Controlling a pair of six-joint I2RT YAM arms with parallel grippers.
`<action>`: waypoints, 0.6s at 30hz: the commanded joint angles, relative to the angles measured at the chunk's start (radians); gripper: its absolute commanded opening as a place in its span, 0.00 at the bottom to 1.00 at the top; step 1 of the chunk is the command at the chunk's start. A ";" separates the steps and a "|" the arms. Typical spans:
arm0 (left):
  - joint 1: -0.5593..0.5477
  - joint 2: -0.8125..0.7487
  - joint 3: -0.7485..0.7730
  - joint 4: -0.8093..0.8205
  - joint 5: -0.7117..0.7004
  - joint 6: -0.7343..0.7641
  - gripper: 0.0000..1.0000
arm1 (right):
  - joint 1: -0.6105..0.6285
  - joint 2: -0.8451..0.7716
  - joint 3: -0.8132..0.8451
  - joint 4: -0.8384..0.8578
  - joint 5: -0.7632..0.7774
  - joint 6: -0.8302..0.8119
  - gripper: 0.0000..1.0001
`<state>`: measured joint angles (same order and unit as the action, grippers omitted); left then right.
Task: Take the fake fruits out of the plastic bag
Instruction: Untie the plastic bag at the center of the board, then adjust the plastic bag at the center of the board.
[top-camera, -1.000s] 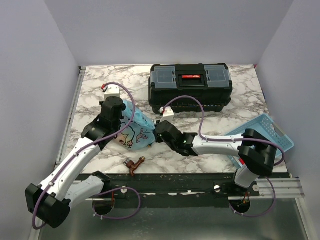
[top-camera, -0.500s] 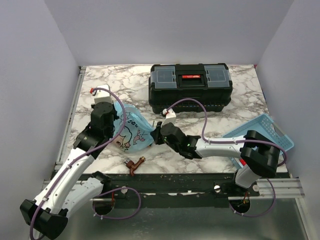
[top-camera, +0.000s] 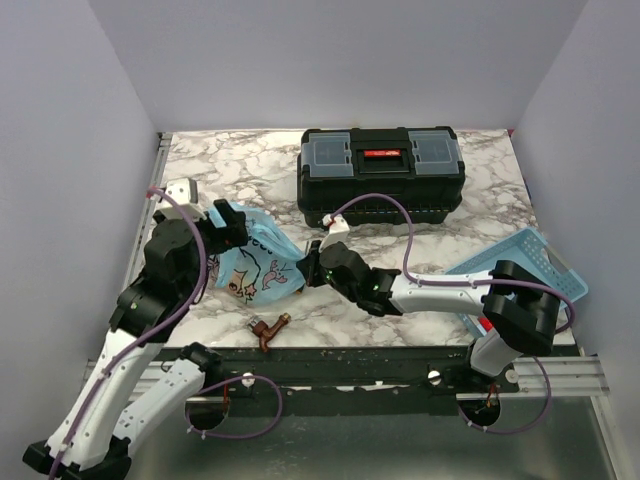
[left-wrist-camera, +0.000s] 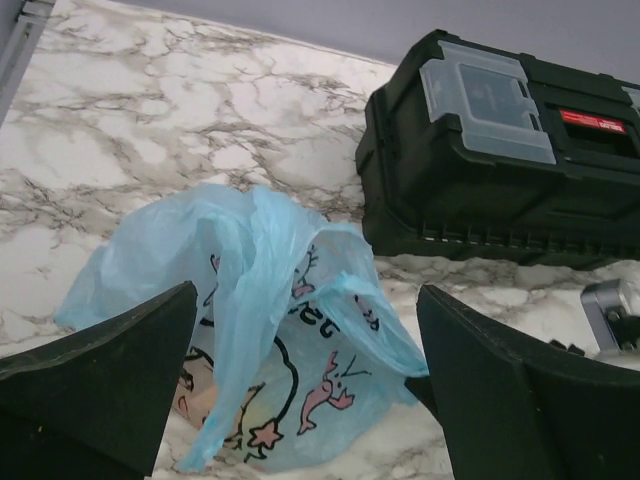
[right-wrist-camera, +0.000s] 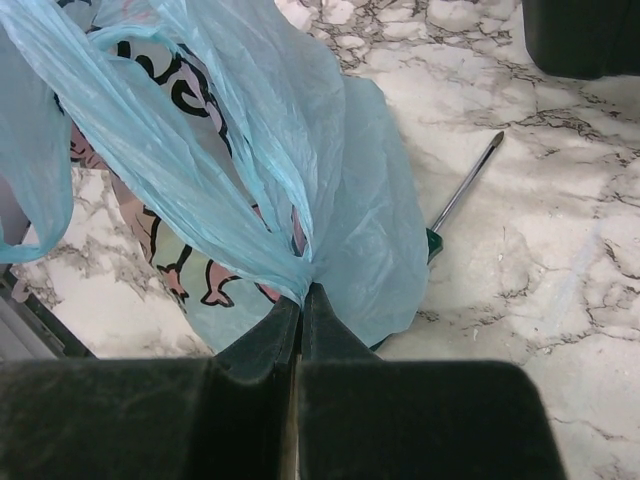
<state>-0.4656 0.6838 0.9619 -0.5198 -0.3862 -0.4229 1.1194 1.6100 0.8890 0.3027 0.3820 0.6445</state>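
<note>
The plastic bag (top-camera: 257, 268) is light blue with pink cartoon animals and lies crumpled on the marble table (top-camera: 430, 250), left of centre. My right gripper (top-camera: 311, 263) is shut on a bunched fold at the bag's right edge; in the right wrist view the film (right-wrist-camera: 230, 160) fans out from the pinched fingertips (right-wrist-camera: 300, 297). My left gripper (top-camera: 228, 228) hangs open just above the bag's far-left side. In the left wrist view the bag (left-wrist-camera: 270, 320) sits between the wide-apart fingers (left-wrist-camera: 120, 370), untouched. The fake fruits are hidden inside the bag.
A black toolbox (top-camera: 380, 185) stands behind the bag and also shows in the left wrist view (left-wrist-camera: 500, 150). A light-blue basket (top-camera: 545, 262) lies at the right edge. A small brown metal fitting (top-camera: 268, 328) is near the front edge. A screwdriver (right-wrist-camera: 465, 190) lies beside the bag.
My left gripper has opened, let go of the bag and risen. The bag has slumped lower. The right gripper keeps its pinch.
</note>
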 joint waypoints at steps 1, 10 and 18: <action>0.005 -0.094 -0.014 -0.202 0.098 -0.100 0.91 | 0.002 -0.040 -0.008 0.032 -0.003 -0.017 0.01; 0.004 -0.191 -0.335 -0.226 0.025 -0.337 0.90 | 0.003 -0.051 -0.036 0.107 -0.039 -0.017 0.01; 0.004 -0.104 -0.414 -0.126 -0.094 -0.413 0.85 | 0.003 -0.068 -0.066 0.135 -0.077 -0.012 0.01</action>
<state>-0.4660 0.5411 0.5190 -0.6979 -0.3649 -0.7517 1.1194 1.5761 0.8543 0.3882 0.3367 0.6357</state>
